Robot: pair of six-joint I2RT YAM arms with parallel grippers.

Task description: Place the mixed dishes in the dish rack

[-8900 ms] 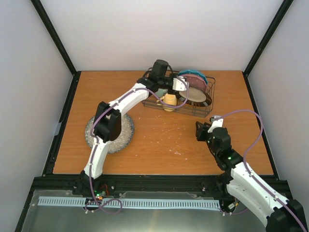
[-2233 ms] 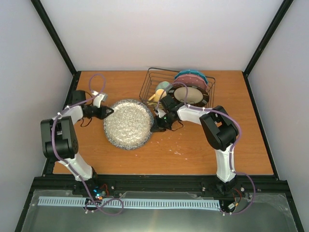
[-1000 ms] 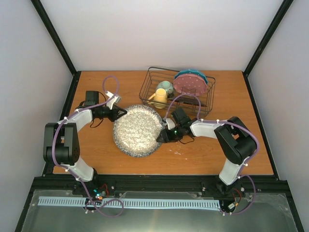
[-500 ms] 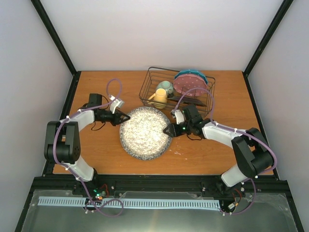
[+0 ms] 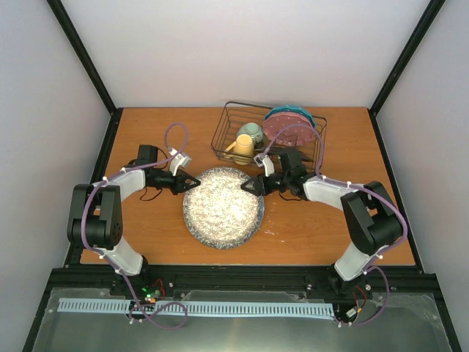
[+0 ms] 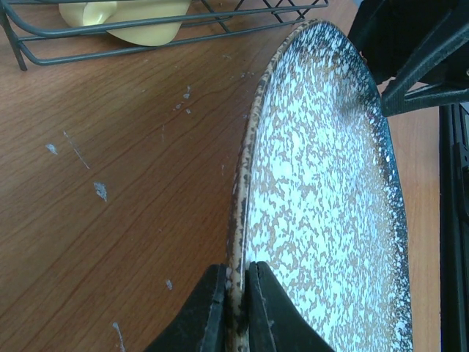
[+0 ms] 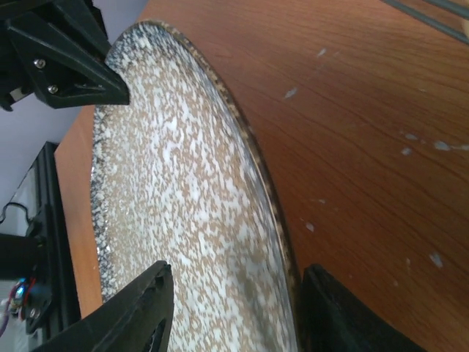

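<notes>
The large grey speckled plate [image 5: 223, 207] sits at the table's middle, in front of the black wire dish rack [image 5: 220, 141]. My left gripper [image 5: 189, 183] is shut on the plate's left rim, and the left wrist view shows the rim pinched between its fingertips [image 6: 212, 308]. My right gripper [image 5: 253, 185] is open, with its jaws on either side of the plate's far right rim [image 7: 256, 169]. The rack holds the yellow mug [image 5: 242, 149], pale green bowl [image 5: 252, 131], pink dotted plate [image 5: 288, 128] and teal plate [image 5: 293, 112]. The cream plate is hidden.
The rack's near wire wall [image 6: 146, 40] and the mug [image 6: 132, 11] lie just beyond the plate in the left wrist view. Black frame rails border the table. Bare wood lies to the left and to the right of the plate.
The speckled plate has moved right and a little nearer, carried by my left gripper. My right gripper has shifted along the plate's right edge toward the rack.
</notes>
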